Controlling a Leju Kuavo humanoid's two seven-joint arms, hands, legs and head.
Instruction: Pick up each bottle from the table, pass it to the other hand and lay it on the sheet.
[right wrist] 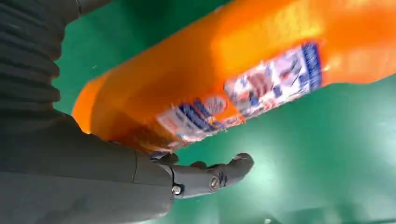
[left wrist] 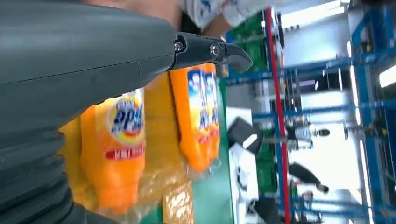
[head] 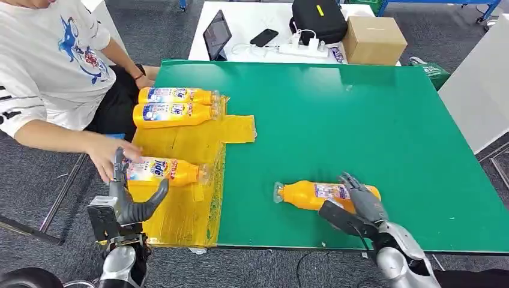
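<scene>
Three orange bottles lie on the yellow sheet [head: 180, 216] at the table's left: two at the back [head: 174, 105] and one nearer [head: 162, 171]. In the left wrist view the nearer bottle [left wrist: 114, 149] lies just past my palm, with the back pair [left wrist: 198, 116] beyond. My left hand [head: 129, 201] stands open over the sheet's front, holding nothing. A fourth orange bottle [head: 318, 195] lies on the green table [head: 360, 120]. My right hand [head: 360, 207] reaches over its base end, fingers on top and thumb spread below. Up close, the bottle [right wrist: 224, 74] sits by the palm, the thumb [right wrist: 210, 175] apart from it.
A person in a white shirt sits at the table's left, one hand [head: 105, 157] at the base of the nearer bottle on the sheet. Behind the green table, a white table carries a tablet [head: 217, 35], a phone, a black case [head: 318, 19] and a cardboard box [head: 373, 39].
</scene>
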